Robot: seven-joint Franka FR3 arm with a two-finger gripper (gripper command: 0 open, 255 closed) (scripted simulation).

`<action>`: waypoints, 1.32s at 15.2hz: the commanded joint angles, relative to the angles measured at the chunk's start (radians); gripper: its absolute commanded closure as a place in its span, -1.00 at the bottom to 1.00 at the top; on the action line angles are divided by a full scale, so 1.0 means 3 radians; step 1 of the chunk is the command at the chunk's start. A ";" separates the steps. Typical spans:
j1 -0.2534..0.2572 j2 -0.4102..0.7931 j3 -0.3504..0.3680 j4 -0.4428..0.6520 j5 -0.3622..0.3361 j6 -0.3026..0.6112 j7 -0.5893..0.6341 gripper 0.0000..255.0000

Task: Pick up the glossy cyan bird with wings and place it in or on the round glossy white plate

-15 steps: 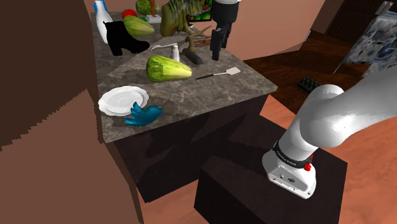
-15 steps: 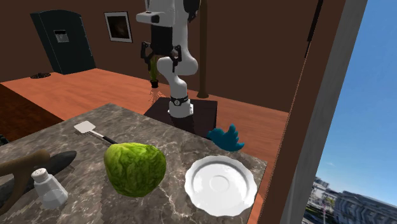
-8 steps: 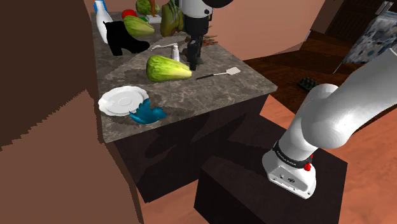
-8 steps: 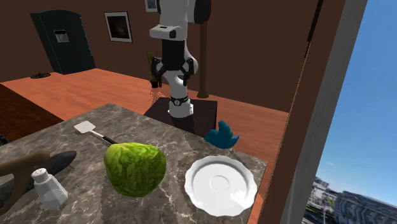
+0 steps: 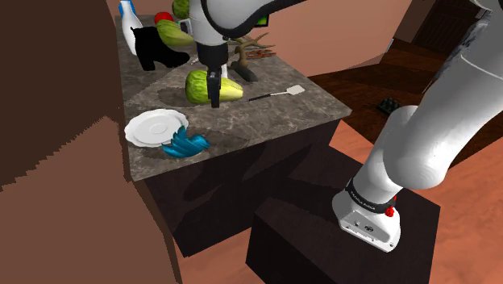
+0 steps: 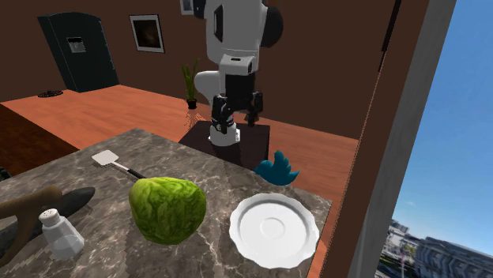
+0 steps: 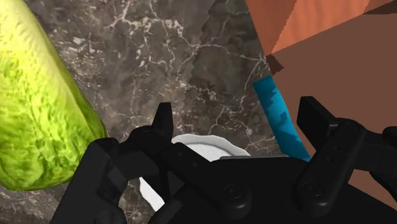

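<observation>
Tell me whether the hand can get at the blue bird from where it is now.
Probably yes. The hand hovers open above the counter, the bird lies uncovered at the counter's edge beside the plate, and nothing stands between them.

on the counter, in the shoulder view, the bird lies just beside the plate, at its 4 o'clock, by the counter's near edge. the lettuce head sits at the plate's 1 o'clock, with the spatula at the lettuce's 3 o'clock and the boot at its 11 o'clock. the gripper hangs in front of the lettuce. in the second exterior view, 1 shaker stands at the lettuce's 8 o'clock.
</observation>
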 commanded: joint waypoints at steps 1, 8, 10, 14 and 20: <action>0.0054 0.0197 0.0050 0.0134 -0.0004 0.0061 -0.0099 -1.00; 0.0249 0.0839 0.0245 0.0581 -0.0066 0.0231 -0.0390 -1.00; 0.0310 0.1015 0.0301 0.0716 -0.0096 0.0262 -0.0467 -1.00; 0.0413 0.1286 0.0387 0.0930 -0.0153 0.0300 -0.0586 -1.00; 0.0422 0.1394 0.0372 0.0799 -0.0196 0.0534 -0.0559 -1.00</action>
